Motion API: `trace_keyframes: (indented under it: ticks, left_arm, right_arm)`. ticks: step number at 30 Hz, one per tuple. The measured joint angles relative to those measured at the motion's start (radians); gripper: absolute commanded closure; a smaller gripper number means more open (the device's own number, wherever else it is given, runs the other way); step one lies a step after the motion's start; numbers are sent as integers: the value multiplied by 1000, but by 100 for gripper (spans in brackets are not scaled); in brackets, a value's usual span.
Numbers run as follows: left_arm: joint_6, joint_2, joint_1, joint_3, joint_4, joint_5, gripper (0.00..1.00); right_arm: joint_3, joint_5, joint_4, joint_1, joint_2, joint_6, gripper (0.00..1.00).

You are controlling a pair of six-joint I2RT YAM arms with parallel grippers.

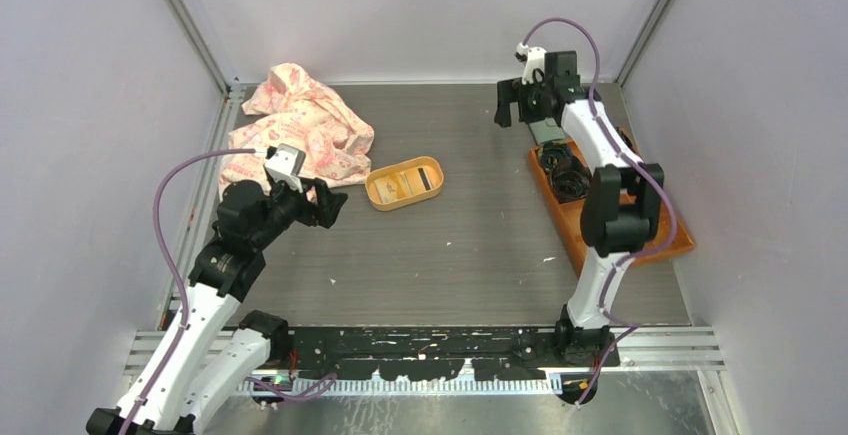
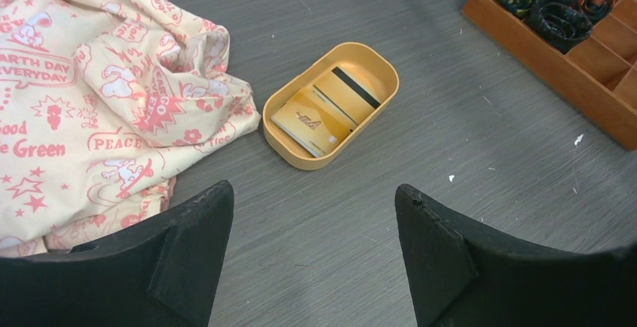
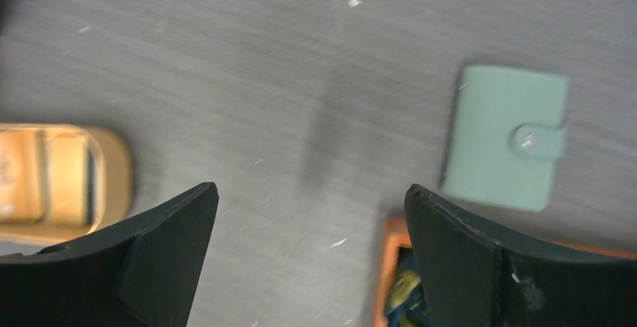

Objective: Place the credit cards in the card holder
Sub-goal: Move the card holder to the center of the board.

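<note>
Left fingers (image 2: 188, 259): spread wide with nothing between them. They hang over the worktop (image 1: 470, 255) short of the tray (image 2: 300, 163) and point at it, which I read as lining up to pick a card.
Right fingers (image 3: 165, 244): also wide apart and empty. They hover at the far right with the holder (image 3: 505, 137) off to one side of the gap, not centred between them. I judge this arm is there to fetch the holder.
Cards (image 2: 327, 109): they lie in the tray near mid-worktop, just beside the cloth (image 2: 90, 94). I can make out at least two, overlapping and slightly tilted against the wall. Both are beige-gold, the nearer one with a small mark and the farther one with a dark stripe. I can't tell whether more lie under them.
Holder: it lies flat on the worktop at the far end of the box (image 2: 601, 94), well apart from the cards. It is sage green and folded shut, with the tab snapped over its round button, so no slots show.
Why this matters: shut like this, the holder can't take a card. I judge it needs opening and bringing nearer the tray first.
Card handling: they are thin and sit low inside the rim, so I expect an awkward pinch.
</note>
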Motion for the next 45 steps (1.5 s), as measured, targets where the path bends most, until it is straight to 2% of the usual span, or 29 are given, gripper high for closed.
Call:
trace_keyframes:
  ticks: [8,13,20,30,34,43,45]
  left_arm:
    - [-1,13,0,0,-20,-1,22]
    - [0,13,0,0,-22,-1,22]
    - [-1,13,0,0,-22,0,22]
    - [-1,16,0,2,-23,0,22]
    - [-1,19,0,2,-23,0,22]
    - [-1,19,0,2,-23,0,23]
    - [-1,19,0,2,-23,0,23]
  right_arm:
    - [475,137,-215,-48,380,-80,1]
    - [661,209,-312,-93,540,-81,1]
    - [682,252,-381,-150,612,-89,0]
    - [697,164,-427,-146,662,-115,2]
    - [700,162,-426,-130,666,-134,13]
    - [703,153,-394,-95,663,-158,51]
    - [701,150,-379,-86,660,-161,53]
